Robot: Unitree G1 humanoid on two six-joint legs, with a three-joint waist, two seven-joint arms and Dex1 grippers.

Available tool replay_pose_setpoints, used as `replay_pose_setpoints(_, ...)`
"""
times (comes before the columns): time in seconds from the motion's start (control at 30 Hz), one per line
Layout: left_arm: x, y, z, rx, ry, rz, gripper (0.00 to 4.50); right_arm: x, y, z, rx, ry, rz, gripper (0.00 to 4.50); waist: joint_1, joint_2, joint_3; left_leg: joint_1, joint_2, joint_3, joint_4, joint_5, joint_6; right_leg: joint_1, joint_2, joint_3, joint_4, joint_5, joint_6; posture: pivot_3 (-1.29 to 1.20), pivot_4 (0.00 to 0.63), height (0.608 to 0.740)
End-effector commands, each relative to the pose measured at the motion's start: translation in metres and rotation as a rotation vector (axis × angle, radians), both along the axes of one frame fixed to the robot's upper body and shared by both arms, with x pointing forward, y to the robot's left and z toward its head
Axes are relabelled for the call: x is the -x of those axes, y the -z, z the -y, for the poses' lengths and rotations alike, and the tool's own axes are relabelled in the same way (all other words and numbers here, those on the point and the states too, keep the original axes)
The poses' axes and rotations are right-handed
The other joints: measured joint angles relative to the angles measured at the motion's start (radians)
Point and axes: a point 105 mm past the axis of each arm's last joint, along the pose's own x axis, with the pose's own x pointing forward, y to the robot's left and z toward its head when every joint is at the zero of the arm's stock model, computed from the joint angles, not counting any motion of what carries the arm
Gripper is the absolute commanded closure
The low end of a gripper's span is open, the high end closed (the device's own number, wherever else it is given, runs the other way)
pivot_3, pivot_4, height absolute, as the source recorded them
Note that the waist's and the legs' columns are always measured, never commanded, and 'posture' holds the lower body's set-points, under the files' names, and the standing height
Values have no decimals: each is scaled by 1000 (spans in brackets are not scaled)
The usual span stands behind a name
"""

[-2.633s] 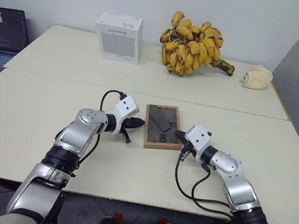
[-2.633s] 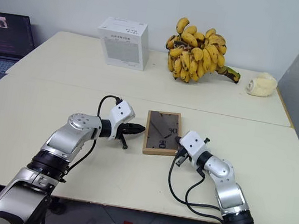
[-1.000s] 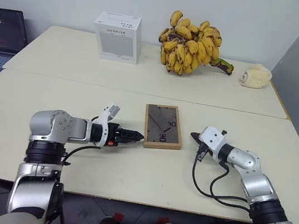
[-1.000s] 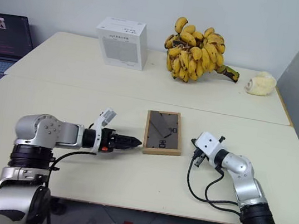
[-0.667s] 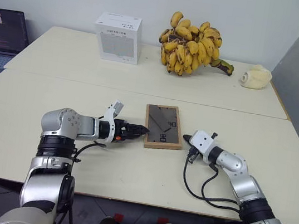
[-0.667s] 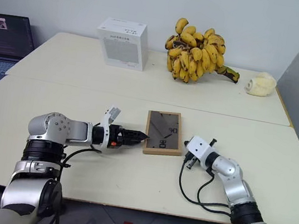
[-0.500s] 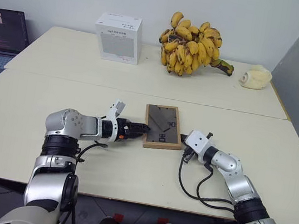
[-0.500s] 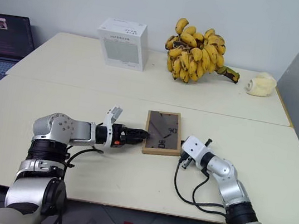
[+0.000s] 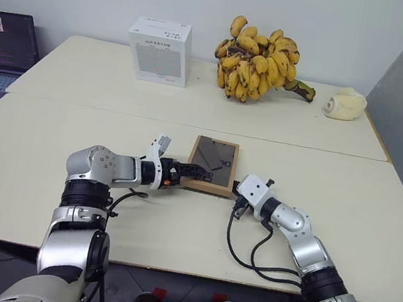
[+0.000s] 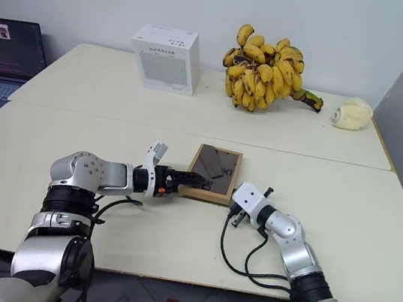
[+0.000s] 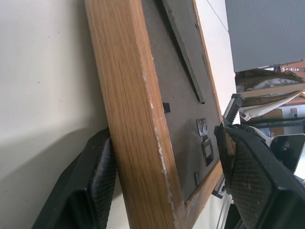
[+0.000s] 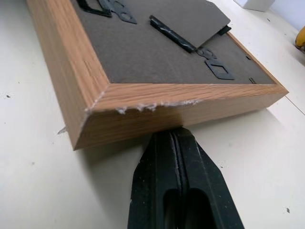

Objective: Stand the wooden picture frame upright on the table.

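**Frame could slip**

L gripper (image 9: 192, 170) is partly open, its fingers either side of the wooden picture frame (image 9: 211, 165), not squeezing yet. R gripper (image 12: 181, 143) is shut tight, empty, tips at the frame's right edge. Frame lies back-up near the table (image 9: 50, 151) seam, left edge tipped up a bit. If R pushes w/o L closing, it may slide or flop flat.

white box (image 9: 159, 50) is standing at the far side | banana bunch (image 9: 260, 60) is lying right of the white box | pale lumpy object (image 9: 345, 104) is lying further right | laptop (image 9: 1, 49) is sitting left of the box
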Motion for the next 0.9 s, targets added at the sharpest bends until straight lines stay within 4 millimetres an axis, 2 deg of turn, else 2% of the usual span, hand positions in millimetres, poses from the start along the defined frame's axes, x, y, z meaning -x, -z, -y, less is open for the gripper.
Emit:
replay_pose_setpoints(0.03,2,-18,4,57,45,46,1370,-6,-5,6,9,16,32,4500,0,0,0,0,0,0,0,0,0,0,0,0,0,0,0,0,150,740)
replay_pose_setpoints(0.33,4,-27,4,97,59,69,3159,-5,-4,3,-4,20,33,4500,1,0,0,0,0,0,0,0,0,0,0,0,0,0,0,0,150,740)
replay_pose_setpoints(0.63,5,-35,8,135,73,87,3200,-5,-5,4,-10,26,37,4500,0,0,0,0,0,0,0,0,0,0,0,0,0,0,0,0,150,740)
replay_pose_setpoints(0.77,8,-46,7,103,93,210,3200,-7,-9,17,8,49,54,4500,0,0,0,0,0,0,0,0,0,0,0,0,0,0,0,0,150,740)
replay_pose_setpoints(0.9,10,-60,2,65,99,352,3200,-4,-23,40,23,70,77,4500,4,1,1,-1,-1,0,-1,0,-1,0,-1,0,-1,0,0,0,150,740)
